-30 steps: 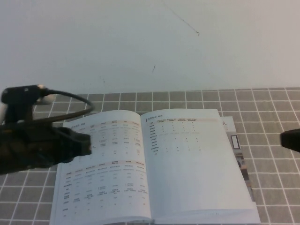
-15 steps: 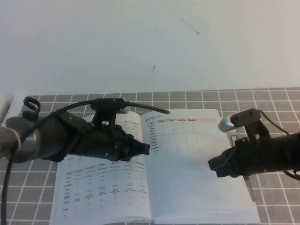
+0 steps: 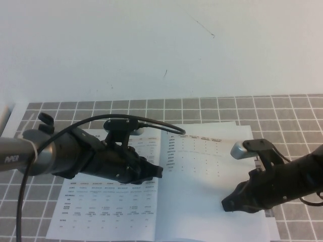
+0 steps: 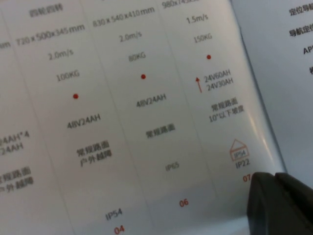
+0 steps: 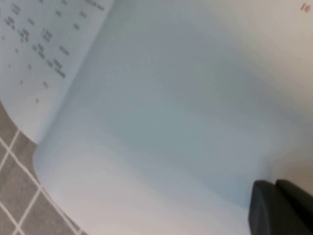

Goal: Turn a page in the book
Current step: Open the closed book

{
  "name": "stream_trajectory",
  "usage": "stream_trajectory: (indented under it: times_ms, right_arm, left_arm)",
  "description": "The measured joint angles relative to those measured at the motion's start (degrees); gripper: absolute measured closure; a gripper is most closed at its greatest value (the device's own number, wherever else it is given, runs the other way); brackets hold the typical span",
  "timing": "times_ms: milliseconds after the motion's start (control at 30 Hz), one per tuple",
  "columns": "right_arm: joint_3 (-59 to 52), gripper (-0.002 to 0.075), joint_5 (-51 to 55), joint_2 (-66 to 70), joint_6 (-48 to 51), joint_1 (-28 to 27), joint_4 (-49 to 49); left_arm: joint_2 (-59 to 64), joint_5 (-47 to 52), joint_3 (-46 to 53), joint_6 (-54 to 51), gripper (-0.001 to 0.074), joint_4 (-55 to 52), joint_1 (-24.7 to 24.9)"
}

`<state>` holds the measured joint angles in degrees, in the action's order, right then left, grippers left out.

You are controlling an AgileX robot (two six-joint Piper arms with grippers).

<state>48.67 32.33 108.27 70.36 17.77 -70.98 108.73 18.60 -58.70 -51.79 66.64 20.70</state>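
Open book (image 3: 108,209) lying flat on the checked surface
Its left leaf is dense with small-print tables; the page (image 3: 202,189) on the right is white, with a short table above blank space

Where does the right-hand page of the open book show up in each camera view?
High view: the page lies right of the spine, under the right gripper.
Left wrist view: only its edge, past the spine; left gripper nearby.
Right wrist view: blank page fills most of the frame.
Shared landmark: the spine.
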Motion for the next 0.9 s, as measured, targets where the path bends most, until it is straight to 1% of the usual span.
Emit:
stream_trajectory:
  times_ms: [133,233,300,367,467,533,633,667,767,900]
  right_arm:
    - [1.29,0.0729,-0.29,-2.41,1.33,0.11,3.47]
    - [5.65,0.0729,-1.17,-5.48,1.7,-0.23,4.61]
    - [8.35,0.0727,-1.26,-7.14,0.71,-0.84,5.79]
    - [11.06,0.0708,-0.36,-7.65,-2.07,-2.03,8.38]
    - [13.2,0.0617,1.62,-7.65,-8.77,-3.94,15.32]
    - [13.81,0.0505,3.61,-7.65,-15.98,-5.7,21.78]
    - [13.81,0.0396,7.26,-7.41,-23.15,-7.27,28.78]
    - [13.81,0.0377,8.46,-7.3,-24.79,-7.56,30.21]
    - [13.81,0.0354,10.54,-7.3,-27.14,-7.65,31.14]
    - [13.85,0.0347,11.59,-6.7,-28.2,-7.65,29.72]
  left_arm:
    - [0.0,0.1,0.0,0.0,0.0739,0.49,0.0]
    - [0.0,0.5,0.0,1.26,0.0739,0.72,0.0]
    - [0.0,0.54,0.0,1.95,0.0739,1.58,0.0]
    - [0.08,0.76,0.0,2.42,0.0739,2.39,0.0]
    - [0.08,1.98,0.0,3.06,0.0739,3.58,0.0]
    - [0.08,3.4,0.0,3.2,0.0739,3.93,0.0]
    - [0.08,4.62,0.0,3.24,0.0739,4.07,0.0]
    - [0.08,5.09,0.0,3.33,0.0739,4.16,0.0]
    - [0.08,6.33,0.0,1.85,0.0739,4.16,0.0]
    - [-1.77,7.1,0.0,0.24,0.0739,1.46,0.0]
